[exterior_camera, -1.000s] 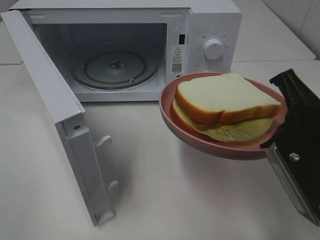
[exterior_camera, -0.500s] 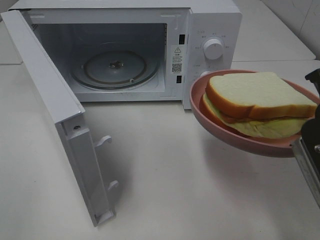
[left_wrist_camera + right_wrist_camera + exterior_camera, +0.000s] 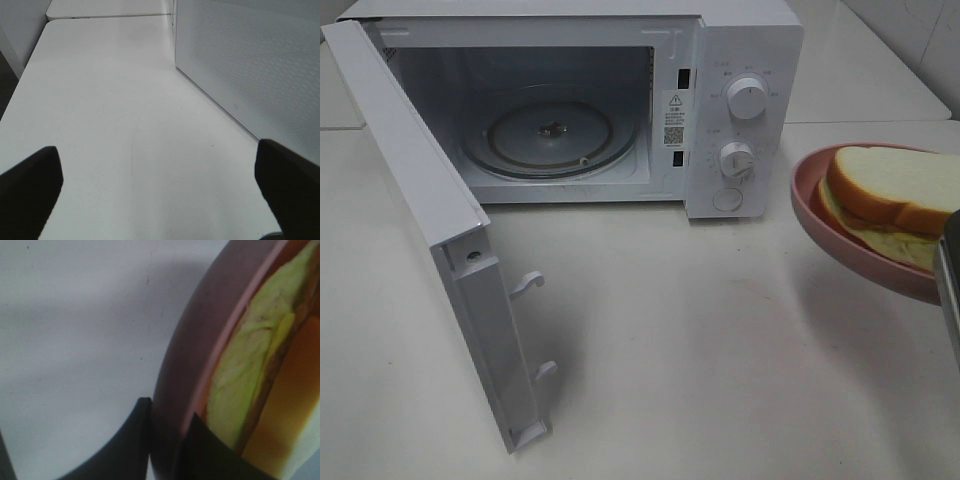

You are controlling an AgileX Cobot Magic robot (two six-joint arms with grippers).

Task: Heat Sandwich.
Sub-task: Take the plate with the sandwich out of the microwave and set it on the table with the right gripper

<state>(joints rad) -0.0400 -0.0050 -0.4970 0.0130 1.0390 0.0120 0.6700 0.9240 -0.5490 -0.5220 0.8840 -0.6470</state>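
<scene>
Pink and thick-rimmed, the plate fills the right wrist view, its edge pinched between the dark fingers of the right gripper, which is clamped on that rim. On the plate lies the sandwich, pale yellow-green filling showing under a tan-orange crust. In the high view the plate hangs above the white table at the right edge, tilted, with the sandwich partly cut off by the frame; only a sliver of grey metal, probably part of the right arm, shows there. The left gripper hovers over bare table with its jaws spread wide and nothing between them, beside a white perforated wall. Farther back stands the white microwave, its door swung fully open to the left, the glass turntable bare inside. The plate is to the right of the microwave's control knobs, outside the oven.
</scene>
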